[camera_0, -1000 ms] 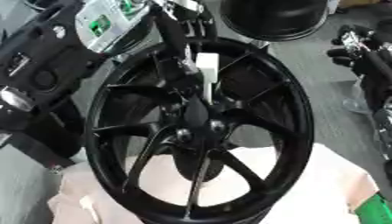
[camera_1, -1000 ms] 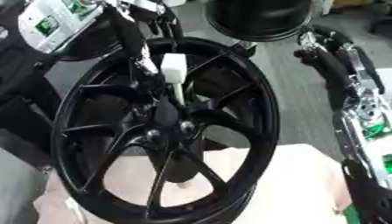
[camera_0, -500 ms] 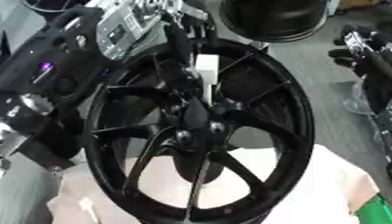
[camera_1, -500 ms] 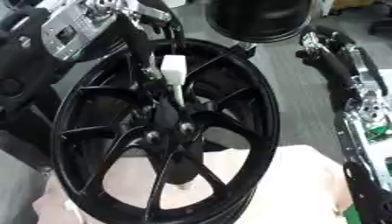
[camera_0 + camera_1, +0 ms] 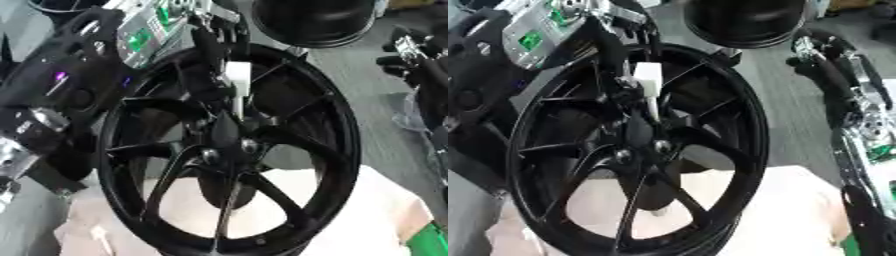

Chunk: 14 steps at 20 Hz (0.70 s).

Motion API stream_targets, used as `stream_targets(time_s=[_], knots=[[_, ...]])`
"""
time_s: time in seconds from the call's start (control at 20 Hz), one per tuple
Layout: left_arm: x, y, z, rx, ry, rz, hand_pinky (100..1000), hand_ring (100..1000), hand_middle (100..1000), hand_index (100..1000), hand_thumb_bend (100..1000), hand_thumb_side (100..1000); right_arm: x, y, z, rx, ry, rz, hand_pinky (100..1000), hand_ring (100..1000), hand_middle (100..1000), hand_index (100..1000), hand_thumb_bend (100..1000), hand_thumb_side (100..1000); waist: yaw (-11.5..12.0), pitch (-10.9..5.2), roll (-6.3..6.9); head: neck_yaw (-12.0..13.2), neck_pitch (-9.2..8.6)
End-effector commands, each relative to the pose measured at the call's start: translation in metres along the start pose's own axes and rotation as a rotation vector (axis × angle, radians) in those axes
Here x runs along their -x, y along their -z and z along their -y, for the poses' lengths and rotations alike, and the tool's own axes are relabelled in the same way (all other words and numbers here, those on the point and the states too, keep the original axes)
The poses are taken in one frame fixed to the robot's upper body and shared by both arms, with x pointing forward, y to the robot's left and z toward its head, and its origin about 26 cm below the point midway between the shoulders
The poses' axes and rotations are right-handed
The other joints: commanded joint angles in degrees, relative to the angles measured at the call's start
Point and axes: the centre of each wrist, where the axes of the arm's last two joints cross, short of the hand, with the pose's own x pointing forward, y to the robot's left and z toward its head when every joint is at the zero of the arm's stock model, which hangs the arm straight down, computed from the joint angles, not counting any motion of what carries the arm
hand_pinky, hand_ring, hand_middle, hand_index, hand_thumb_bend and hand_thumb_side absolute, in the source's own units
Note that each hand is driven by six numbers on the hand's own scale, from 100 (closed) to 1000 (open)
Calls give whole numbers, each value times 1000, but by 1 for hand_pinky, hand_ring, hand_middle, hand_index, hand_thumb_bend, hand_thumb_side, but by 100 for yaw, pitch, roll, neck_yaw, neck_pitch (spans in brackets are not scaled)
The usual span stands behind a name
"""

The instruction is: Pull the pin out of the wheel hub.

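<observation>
Left hand (image 5: 210, 47) at the white pin (image 5: 237, 82) in the black wheel hub (image 5: 223, 145).
Open fingers are beside the pin's top; right hand (image 5: 820, 57) hangs beside the rim, finger state unclear.

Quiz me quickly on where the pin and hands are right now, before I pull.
1. True or false: the white block-headed pin is already clear of the black spoked wheel.
2. Choose: in view, the pin's head sits A) above the hub, B) below it, C) outside the rim.
3. Fill in: the hand beside the pin's head is the robot's ___ one.

Key: 1 false; 2 A; 3 left.
</observation>
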Motion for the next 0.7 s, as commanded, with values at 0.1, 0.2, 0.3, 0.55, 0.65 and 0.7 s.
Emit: stream_targets(time_s=[0.1,0.2,0.3,0.55,0.65,0.7], knots=[[-8,-6,-9,-27,27,-6,916,850,796,770,607,225,-10,2,0,-4,0,33,824,691,667,829,147,503,-20,-77,-35,39,-92],[-9,-6,-8,-30,44,-19,915,849,793,763,588,214,-10,3,0,-4,2,34,824,691,667,828,147,503,-26,-72,-36,50,-101],[-9,-5,-7,-33,51,-29,911,844,783,732,526,204,-10,3,0,-6,3,35,824,691,667,828,146,504,-31,-68,-41,52,-113],[-9,-5,-7,-37,53,-42,891,826,749,653,367,161,-10,3,-1,-7,2,34,824,690,667,828,146,506,-30,-61,-48,67,-105],[-10,-5,-7,-39,49,-42,886,816,737,587,337,141,-10,3,-1,-7,1,33,824,690,667,829,145,507,-28,-59,-50,75,-97],[-11,-5,-7,-39,46,-41,881,809,727,547,325,130,-10,3,-1,-7,1,33,824,690,667,829,145,507,-28,-59,-51,80,-94]])
